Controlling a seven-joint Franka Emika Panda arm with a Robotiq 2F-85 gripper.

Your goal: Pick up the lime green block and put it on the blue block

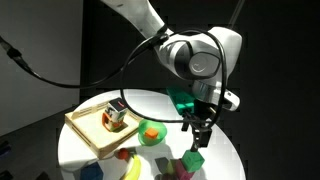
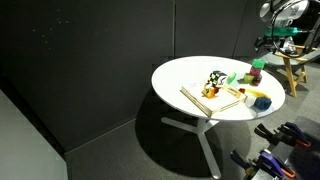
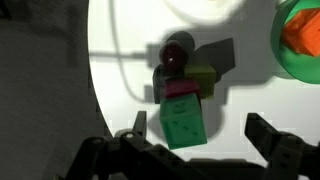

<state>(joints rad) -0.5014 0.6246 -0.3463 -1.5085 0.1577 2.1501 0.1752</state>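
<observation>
The lime green block [image 3: 182, 120] sits on a magenta block, directly between my open fingers in the wrist view. It also shows in both exterior views [image 1: 193, 160] [image 2: 257, 63]. The magenta block [image 3: 180, 88] is underneath it, with an olive block [image 3: 205, 77] beside that. My gripper [image 3: 200, 135] [image 1: 200, 128] hovers just above the green block, open and empty. The blue block lies by a yellow thing near the table edge.
A green bowl [image 3: 300, 40] [image 1: 150, 132] holds an orange thing. A wooden tray [image 1: 90, 135] carries a multi-coloured cube [image 1: 115, 117]. A dark round object [image 3: 178, 48] stands in front of the blocks. A yellow object [image 1: 133, 168] lies near the table's edge.
</observation>
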